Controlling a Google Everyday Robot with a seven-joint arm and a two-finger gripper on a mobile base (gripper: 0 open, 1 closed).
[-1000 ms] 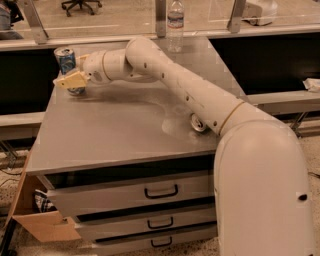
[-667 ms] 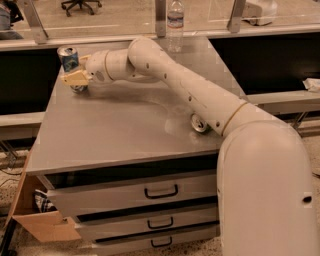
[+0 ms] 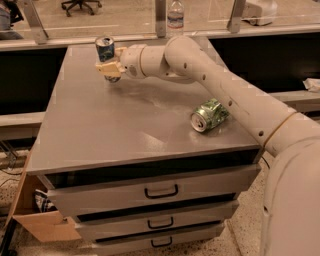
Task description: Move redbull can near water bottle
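Since a second ago: the redbull can point(image 3: 105, 48) has travelled right with me, away from the far-left corner of the tabletop point(image 3: 125, 125), and the gap to the water bottle point(image 3: 175, 13) is narrower. My arm has also swung off the green can point(image 3: 209, 114), which now shows in full, lying on its side at the right of the tabletop.

My gripper point(image 3: 108, 68) is at the far left of the tabletop. The jaws are closed around the lower part of the redbull can, opened only to the can's width. The can is upright, its silver top above my fingers. Can't tell whether its base touches the tabletop.

Water bottle stands upright on the tabletop near the far edge, to the can's right and farther back, still well apart from it.
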